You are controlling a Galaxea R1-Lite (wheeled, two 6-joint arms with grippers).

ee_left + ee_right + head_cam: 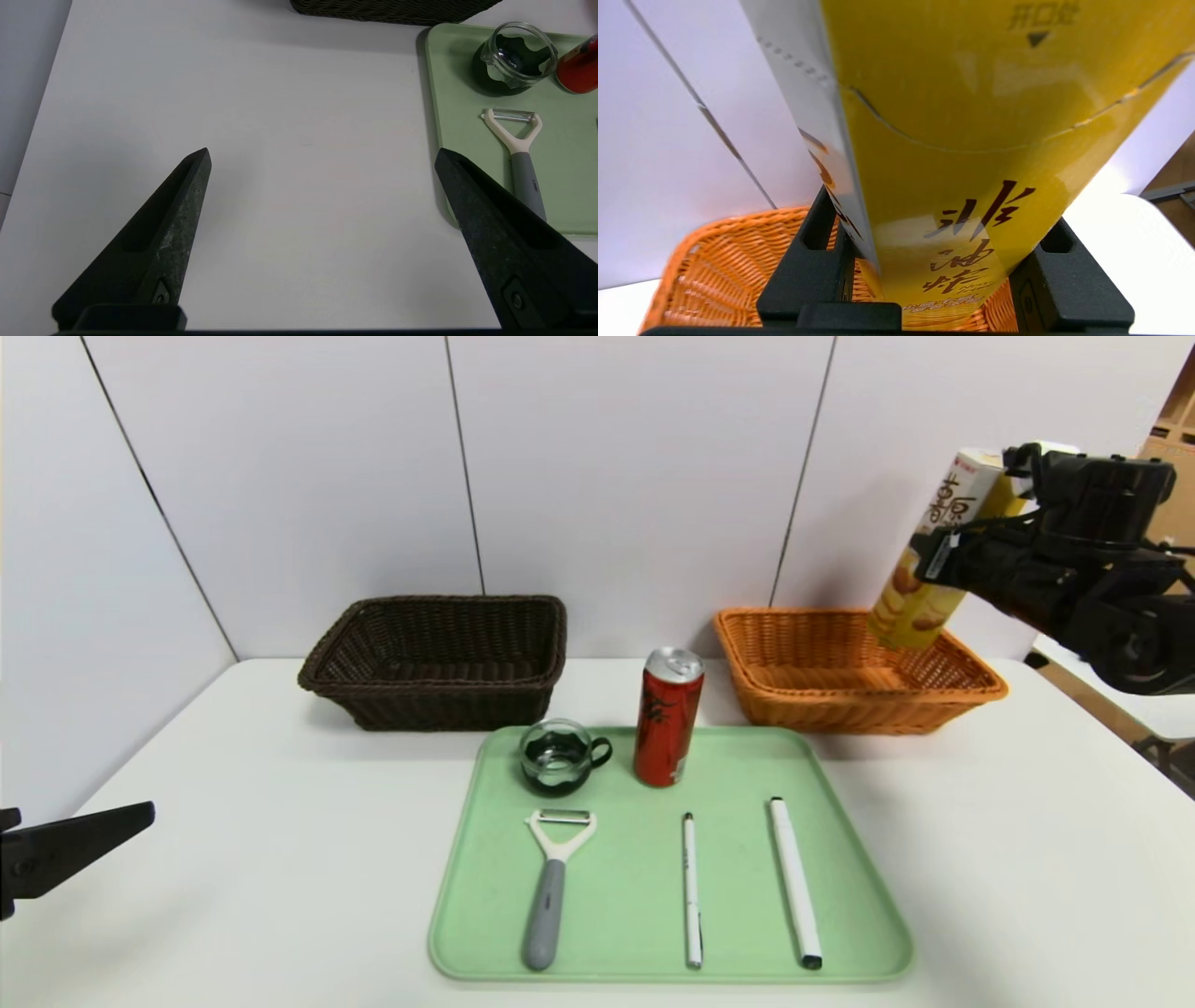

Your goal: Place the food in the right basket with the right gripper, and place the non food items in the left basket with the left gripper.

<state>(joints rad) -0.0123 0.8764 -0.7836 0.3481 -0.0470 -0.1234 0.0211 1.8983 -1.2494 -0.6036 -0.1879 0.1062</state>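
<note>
My right gripper (971, 546) is shut on the yellow snack box (924, 555), holding it tilted in the air above the orange right basket (794, 695). The wrist view shows the yellow snack box (952, 154) clamped between both fingers over the orange basket (719, 270). A red drink can (668, 717), dark glass cup (558, 758), peeler (553, 882), thin pen (691, 889) and marker (794, 881) rest on the green tray (467, 896). The dark left basket (439, 705) stands behind. My left gripper (322, 156) hangs open over bare table, left of the tray.
A white wall rises close behind both baskets. The table edge (1102, 709) drops off on the right, with cardboard boxes (1172, 448) beyond. Bare white tabletop spreads left of the tray (448, 140).
</note>
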